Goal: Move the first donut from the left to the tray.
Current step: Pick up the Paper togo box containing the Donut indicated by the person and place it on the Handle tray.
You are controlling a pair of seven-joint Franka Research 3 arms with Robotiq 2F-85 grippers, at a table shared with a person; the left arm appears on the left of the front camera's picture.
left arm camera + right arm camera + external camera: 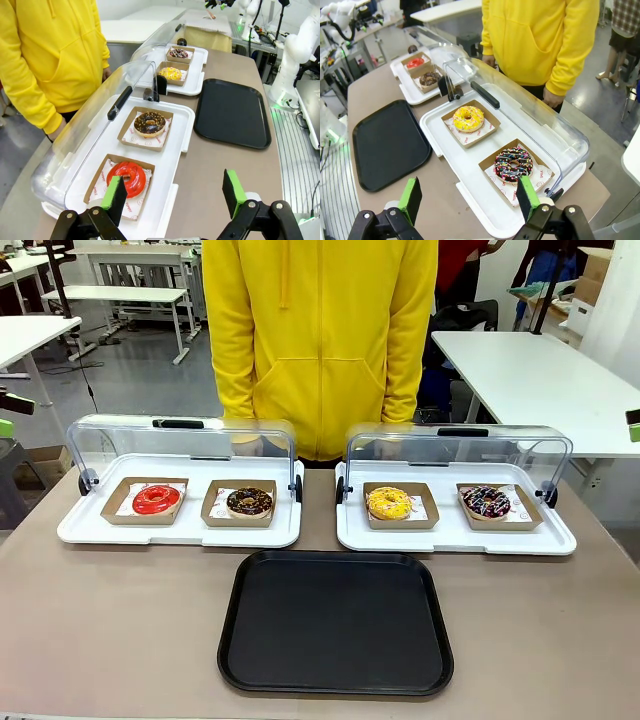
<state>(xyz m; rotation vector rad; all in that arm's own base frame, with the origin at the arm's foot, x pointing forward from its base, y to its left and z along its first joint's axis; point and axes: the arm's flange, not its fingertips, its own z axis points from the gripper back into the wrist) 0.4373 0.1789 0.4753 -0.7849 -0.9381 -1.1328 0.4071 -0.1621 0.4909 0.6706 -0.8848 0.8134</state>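
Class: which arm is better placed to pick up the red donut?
Left. The left gripper, open, hangs beside the red donut; the right gripper hangs by the sprinkled donut, far off.

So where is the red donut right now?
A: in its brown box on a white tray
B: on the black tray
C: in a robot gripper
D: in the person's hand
A: the red donut sits in its cardboard holder on the left white display tray, under the raised clear lid.

white tables (525, 375) (several), grey floor (135, 375)
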